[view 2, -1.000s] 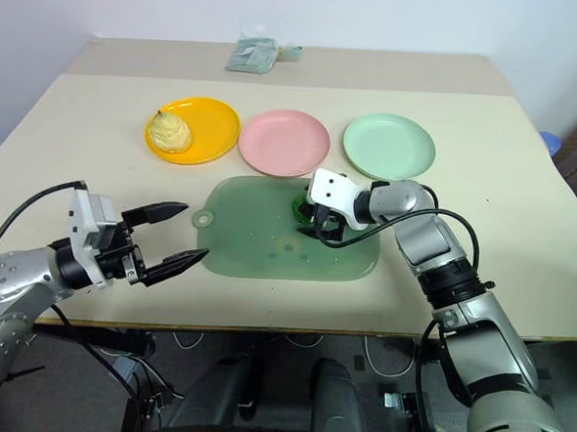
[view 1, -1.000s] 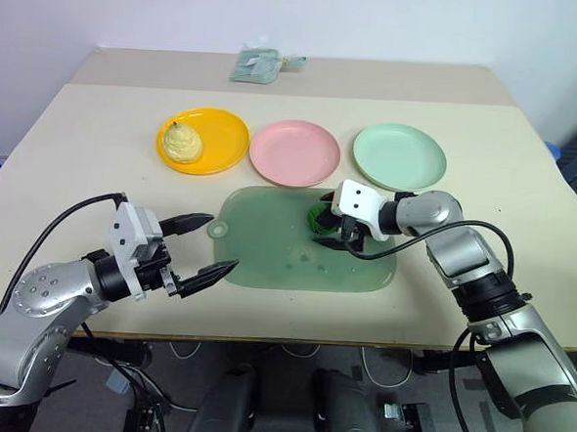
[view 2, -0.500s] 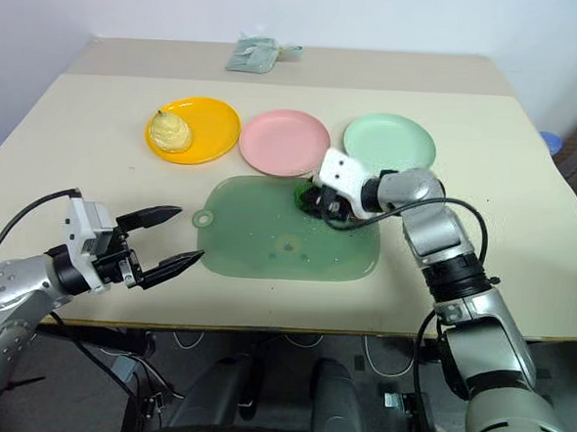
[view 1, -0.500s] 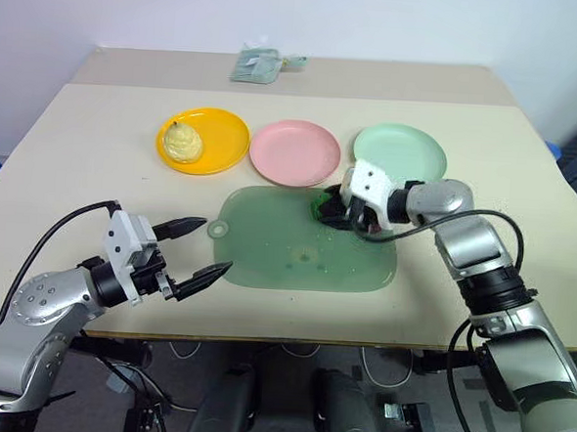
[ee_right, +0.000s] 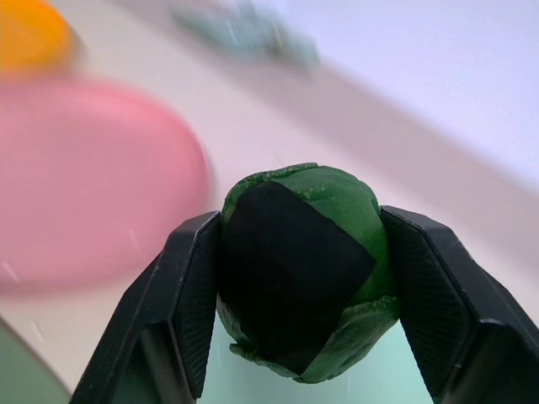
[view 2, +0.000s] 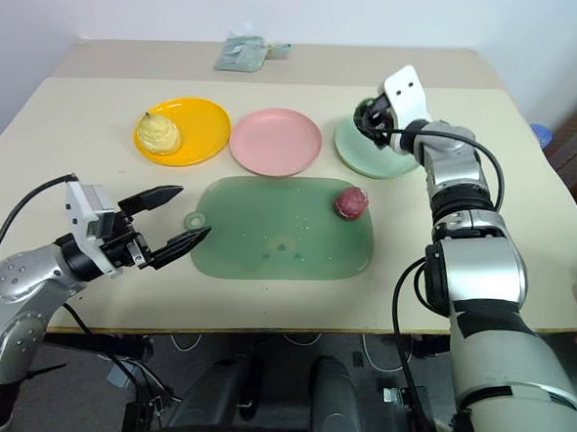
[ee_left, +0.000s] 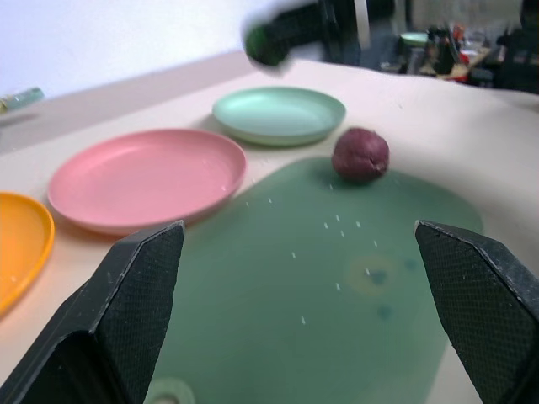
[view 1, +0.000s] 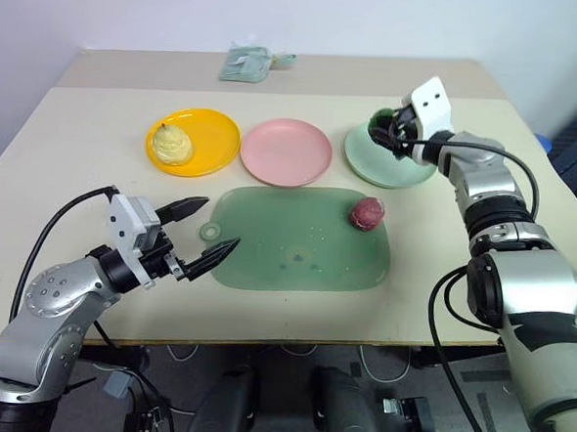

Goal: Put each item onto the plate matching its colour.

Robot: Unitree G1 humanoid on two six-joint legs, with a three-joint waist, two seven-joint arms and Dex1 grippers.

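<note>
My right gripper (view 1: 385, 134) is shut on the dark green item (ee_right: 296, 268) with the black patch and holds it well above the mint green plate (view 1: 401, 167). The maroon item (view 1: 366, 213) lies on the far right part of the green mat (view 1: 287, 245). On the orange-yellow plate (view 1: 205, 137) stands the pale yellow item (view 1: 171, 142). Nothing lies on the pink plate (view 1: 288, 152). My left gripper (view 1: 219, 224) hovers open at the mat's left end, nothing between its fingers (ee_left: 126, 303).
A pale green packet (view 1: 244, 64) lies at the table's far edge behind the plates. The three plates stand in a row beyond the mat. Bare tabletop runs along the front edge and to the right of the mat.
My right gripper closed on the dark green item, lifted it off the mat and carried it away to above the mint plate. The maroon item now shows on the mat.
</note>
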